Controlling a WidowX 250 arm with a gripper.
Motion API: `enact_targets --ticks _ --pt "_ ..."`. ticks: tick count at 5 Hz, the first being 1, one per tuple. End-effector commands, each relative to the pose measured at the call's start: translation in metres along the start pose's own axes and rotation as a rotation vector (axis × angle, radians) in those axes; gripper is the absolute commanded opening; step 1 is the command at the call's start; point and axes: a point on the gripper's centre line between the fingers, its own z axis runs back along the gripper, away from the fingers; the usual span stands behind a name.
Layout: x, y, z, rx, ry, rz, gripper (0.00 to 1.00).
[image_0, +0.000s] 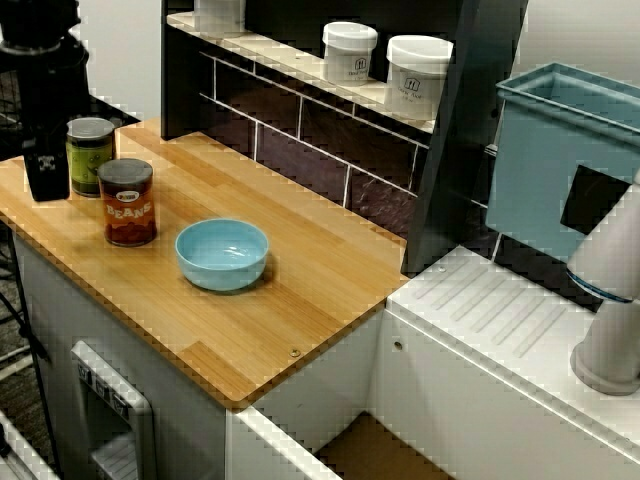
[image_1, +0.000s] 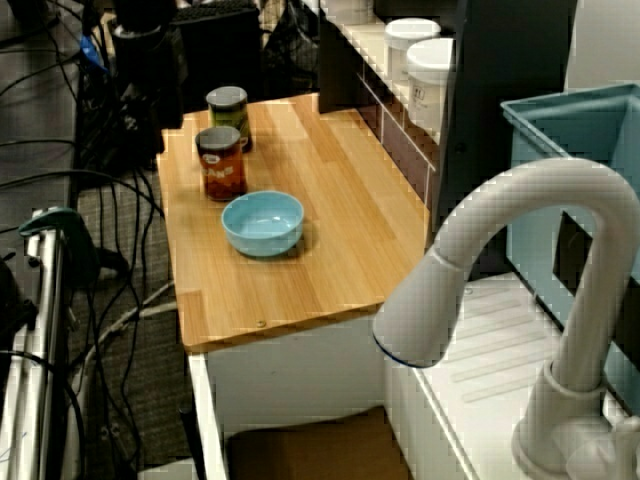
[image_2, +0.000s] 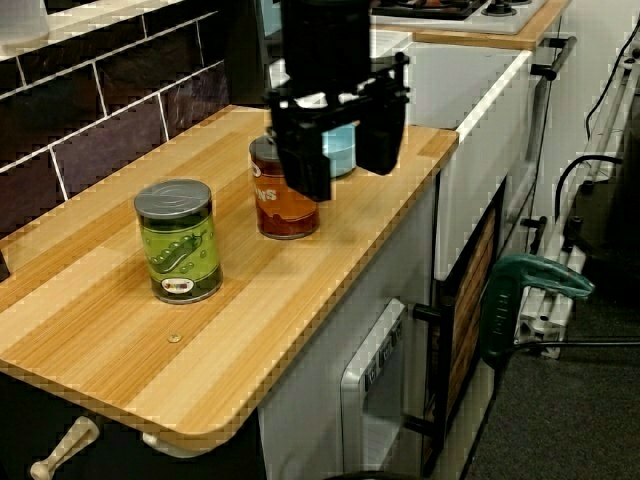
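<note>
Two tin cans (image_0: 126, 203) (image_0: 90, 155), one blue bowl (image_0: 222, 254), two white lidded jars (image_0: 349, 52) (image_0: 417, 76), one white tap (image_1: 520, 260), one teal bin (image_0: 545, 160)

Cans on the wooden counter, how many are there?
2. The green can stands at the end of the counter, beside the gripper. The red can stands next to it, nearer the blue bowl. None seem hidden.
</note>
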Motion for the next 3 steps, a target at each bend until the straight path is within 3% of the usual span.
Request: enact_targets --ticks 1,3 --pt "0.005 -0.003 -0.011 0.004 -0.046 0.119 1.00" --pt "0.017 0.005 -0.021 0.004 -0.112 0.240 1.00"
